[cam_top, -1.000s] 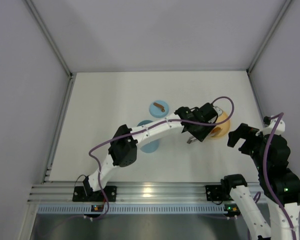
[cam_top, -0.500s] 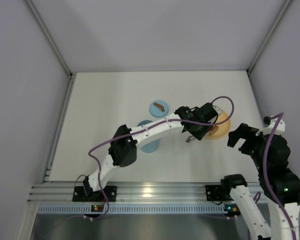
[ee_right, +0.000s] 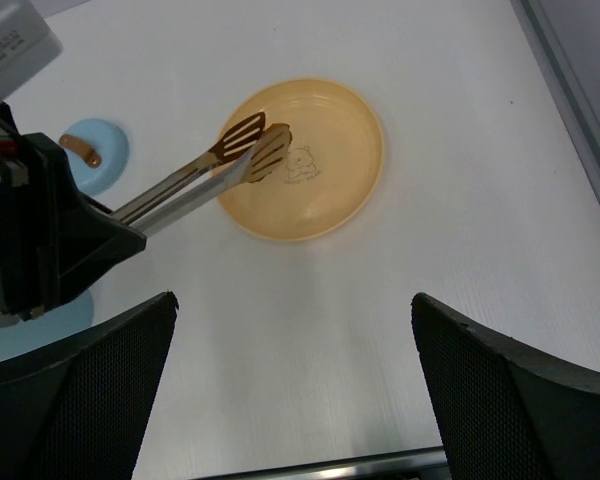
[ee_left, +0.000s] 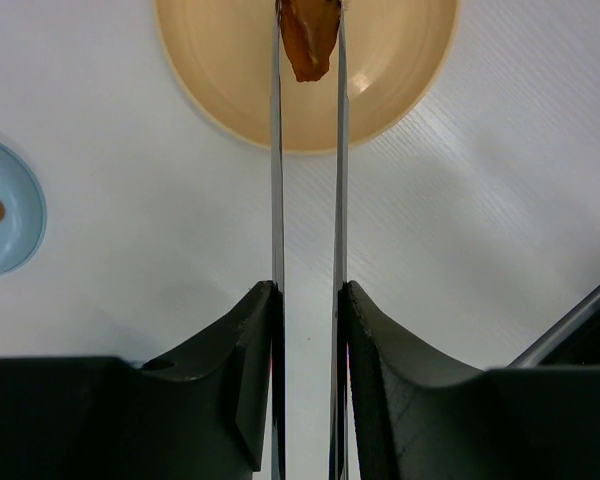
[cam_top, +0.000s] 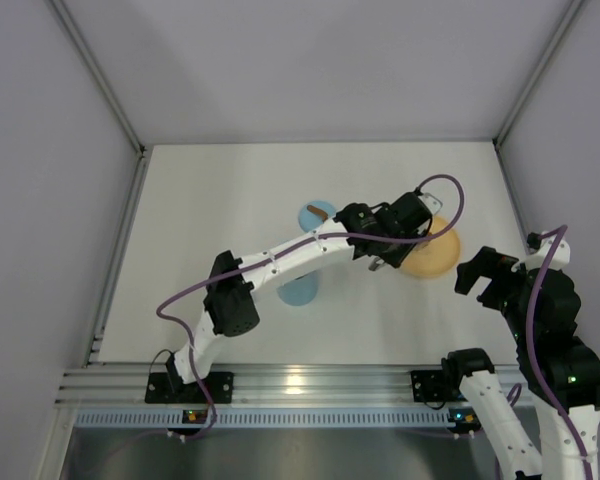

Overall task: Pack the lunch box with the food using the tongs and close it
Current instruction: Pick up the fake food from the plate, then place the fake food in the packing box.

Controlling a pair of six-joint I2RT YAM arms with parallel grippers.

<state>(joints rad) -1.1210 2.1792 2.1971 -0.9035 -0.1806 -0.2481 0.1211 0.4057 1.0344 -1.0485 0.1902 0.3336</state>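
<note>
The left gripper (ee_left: 308,300) is clamped on the two long arms of the tongs (ee_left: 277,200), pressing them nearly together. Their tips pinch an orange-brown piece of food (ee_left: 308,40) over the yellow plate (ee_left: 220,100); whether the piece touches the plate cannot be told. The blue tub (cam_top: 300,292) stands on the table (cam_top: 210,200) by the left arm, apart from the plate. Its lid (ee_right: 98,150) lies flat near it, brown handle up. The right gripper (ee_right: 292,300) hangs near the plate, jaws wide apart, holding nothing.

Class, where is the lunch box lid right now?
In the top view, the lid lies flat left of the plate, just beyond the tub.
</note>
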